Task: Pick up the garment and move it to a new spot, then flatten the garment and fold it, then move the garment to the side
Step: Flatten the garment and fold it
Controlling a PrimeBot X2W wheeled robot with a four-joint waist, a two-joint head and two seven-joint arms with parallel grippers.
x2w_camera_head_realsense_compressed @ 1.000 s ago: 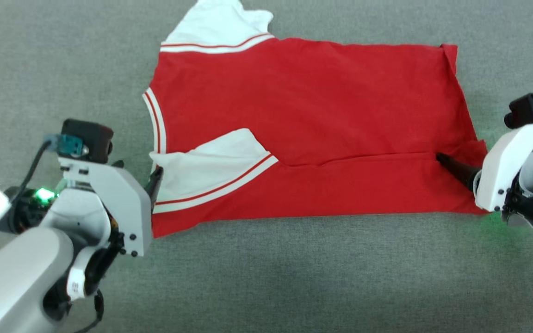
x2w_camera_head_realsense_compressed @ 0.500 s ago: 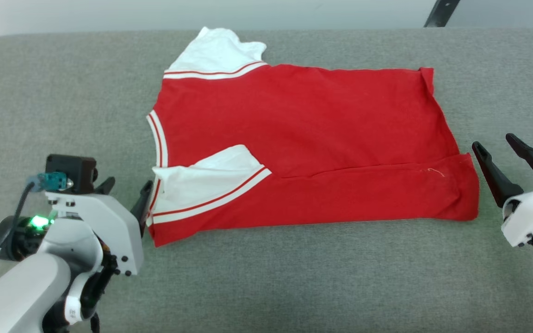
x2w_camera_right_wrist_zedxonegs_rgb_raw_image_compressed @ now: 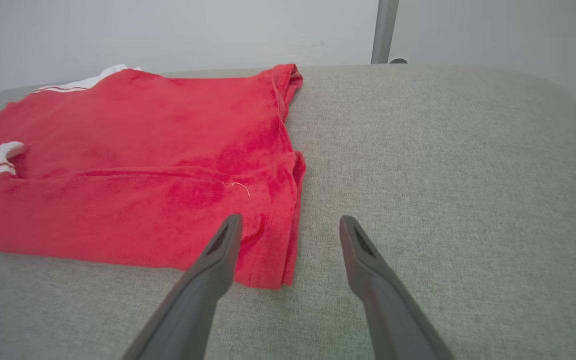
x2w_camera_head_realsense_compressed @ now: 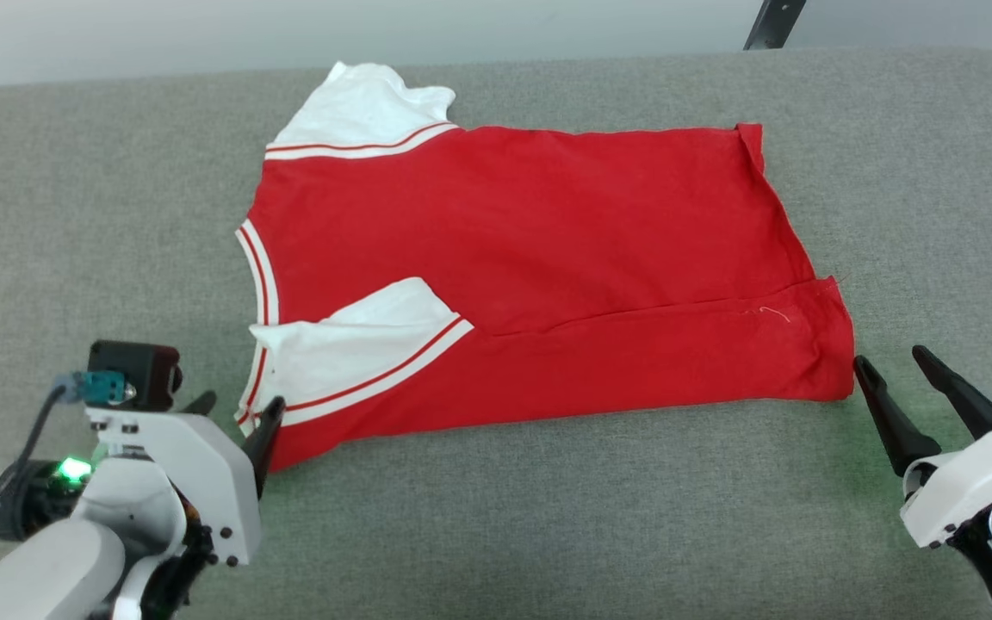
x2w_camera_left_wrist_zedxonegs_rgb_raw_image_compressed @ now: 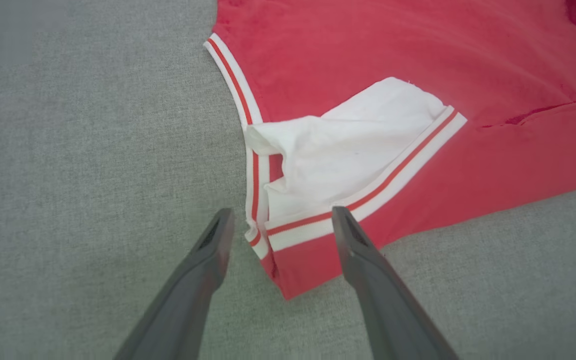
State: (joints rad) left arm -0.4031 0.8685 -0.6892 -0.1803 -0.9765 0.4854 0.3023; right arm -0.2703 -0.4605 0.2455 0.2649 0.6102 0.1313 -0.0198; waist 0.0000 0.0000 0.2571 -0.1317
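**Status.** The garment (x2w_camera_head_realsense_compressed: 530, 258) lies flat in the middle of the grey surface (x2w_camera_head_realsense_compressed: 496, 534), neck end towards my left and hem end towards my right. Its near long edge is folded over the body. The near white sleeve (x2w_camera_head_realsense_compressed: 350, 344) is laid in on top of that fold. The far white sleeve (x2w_camera_head_realsense_compressed: 358, 108) sticks out past the garment's far edge, so I judge the far-side fold is not yet made.

**Pincer state.** My left pincer (x2w_camera_left_wrist_zedxonegs_rgb_raw_image_compressed: 282, 212) has its fingers apart and holds nothing. It is at the garment's near neck-end corner, and I cannot tell whether it touches the cloth. My right pincer (x2w_camera_head_realsense_compressed: 889, 356) also has its fingers apart and empty, just beside the garment's near hem-end corner.

**Procedure for the far-side fold (recommended).**
1. Place one pincer at the garment's far shoulder, on the striped seam, not on the loose sleeve.
2. Place the other at the garment's far hem corner (x2w_camera_head_realsense_compressed: 753, 142), which is curled over. Flatten it or take all its layers.
3. Clamp both ends before lifting.
4. Lift both ends together and keep the edge taut between them.
5. Lay the far edge parallel to the garment's near fold, with the sleeve turned inward.
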